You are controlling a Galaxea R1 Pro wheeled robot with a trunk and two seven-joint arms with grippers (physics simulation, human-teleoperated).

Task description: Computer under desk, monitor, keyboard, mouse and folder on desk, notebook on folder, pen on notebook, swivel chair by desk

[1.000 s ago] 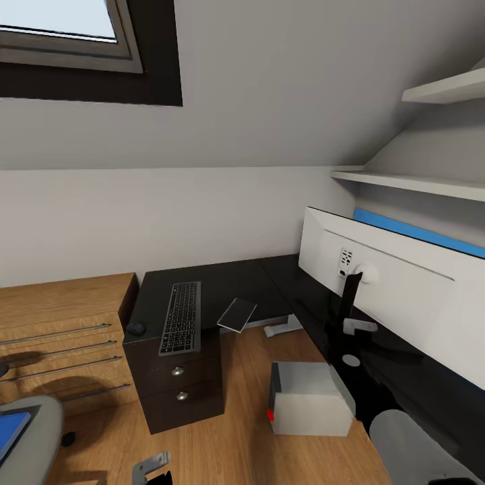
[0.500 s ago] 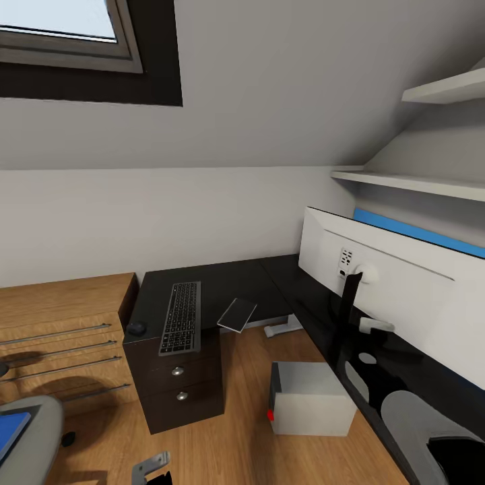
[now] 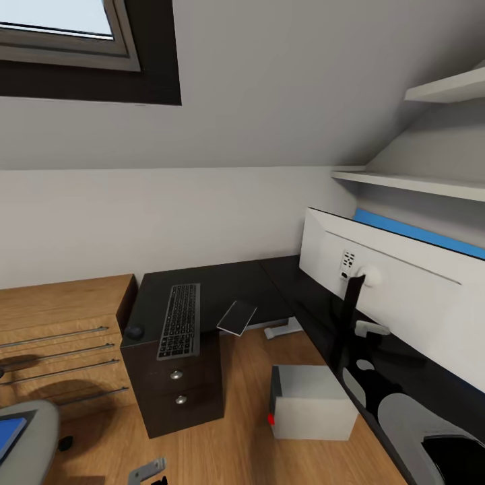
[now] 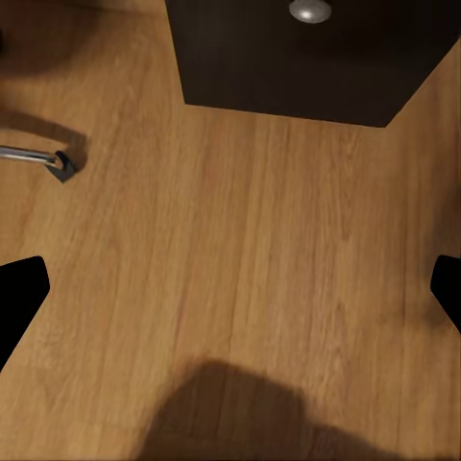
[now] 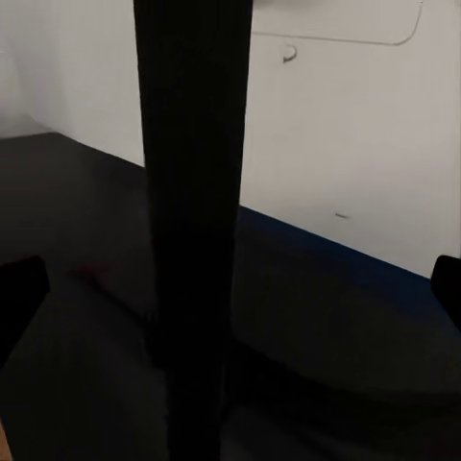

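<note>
1. From the head view, the glossy black L-shaped desk [image 3: 229, 286] ran along the pale wall and turned toward the right, its dark drawer unit [image 3: 176, 391] carrying round metal knobs.
2. The slim black rectangular keyboard [image 3: 179, 320] lay lengthwise on the desk's near end, with the small rounded black mouse [image 3: 134, 331] just beside it at the desk edge.
3. The thin dark grey glossy notebook [image 3: 236, 316] sat tilted at the desk's inner edge, partly overhanging the floor.
4. The wide monitor [image 3: 391, 289] stood on the desk with its white back showing, on a black stand [image 3: 349, 316].
5. The light grey box-shaped computer tower [image 3: 314, 403] with a small red light rested on the light wood floor [image 3: 222, 444] under the desk.
6. A corner of the bright blue flat folder [image 3: 9, 431] lay on the grey upholstered swivel chair [image 3: 30, 438], well apart from the desk.
7. The left wrist view added the floor's wood grain, a drawer knob and a metal chair-base leg [image 4: 38, 158]; the left gripper [image 4: 230, 288] had its black fingertips spread wide over bare floor.
8. The right wrist view showed the matte black stand close up; the right gripper [image 5: 230, 288] was spread wide around it, not touching it.
</note>
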